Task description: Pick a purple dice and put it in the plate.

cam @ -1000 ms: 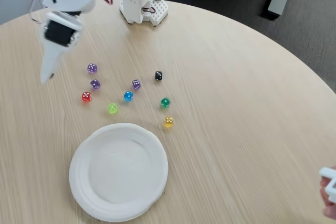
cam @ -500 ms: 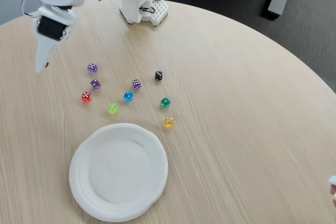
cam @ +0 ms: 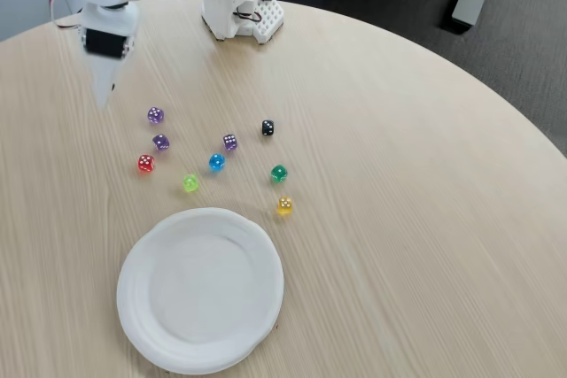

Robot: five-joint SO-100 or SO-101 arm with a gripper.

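Dice first: we see three tiny translucent purple cubes [cam: 155, 115] on the pale wooden worktop [cam: 399, 174], above the round white disposable plate [cam: 266, 258]. Light, hard, slippery; we would pinch flat opposite faces. Pincer [cam: 104, 95] hovers nearby; we cannot tell its opening.

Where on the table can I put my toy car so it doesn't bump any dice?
The whole right side of the table, right of the black die and yellow die, is bare wood. It is crowded on the left, where the dice sit bunched above the plate, with the gripper to the left of the purple dice.
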